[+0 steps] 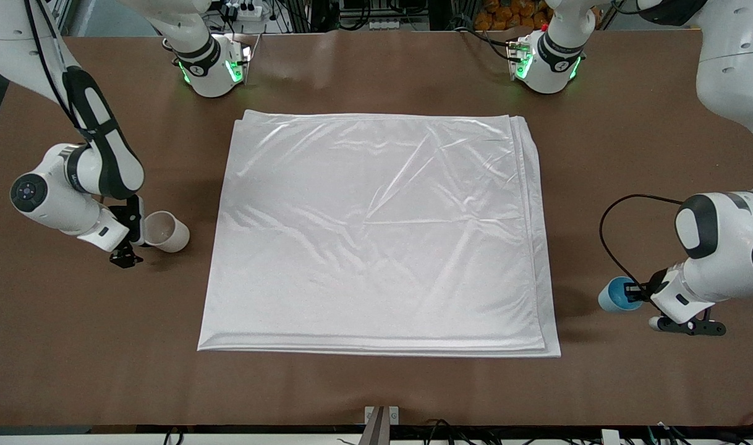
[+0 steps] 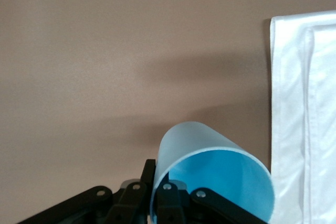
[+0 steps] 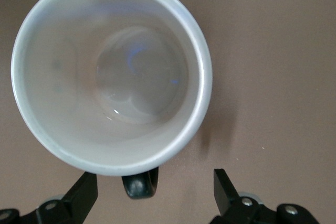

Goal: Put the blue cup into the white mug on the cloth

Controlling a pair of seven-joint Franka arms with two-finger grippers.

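1. Blue cup (image 1: 616, 295): small handleless tapered cup, light blue inside and out, matte and plastic-looking. It is tipped with its mouth toward the wrist camera and clamped at the rim by the left gripper (image 1: 636, 290), one finger inside the wall and one outside. It sits off the cloth, over the bare table at the left arm's end, just beside the cloth's nearer corner. The rim grip is presumably meant to leave the cup's base free to go into the mug.

2. Cloth (image 1: 376, 235): large, roughly square folded sheet of glossy white fabric with shallow creases and layered edges showing along the side toward the left arm. It lies flat at mid-table with nothing on it.

3. Brown table (image 1: 376, 383): matte, evenly coloured surface under everything.

4. White mug (image 1: 166, 231): off-white glazed ceramic, round thick rim, pale interior with soft reflections, small black handle (image 3: 139, 186). It rests on the bare table at the right arm's end, not on the cloth, and appears tilted in the front view.

5. Right gripper (image 1: 135, 238): at the mug, jaws apart, the handle and the near rim between the two fingers; no closed grip is visible. Judged to be lined up for taking the mug by its handle side.
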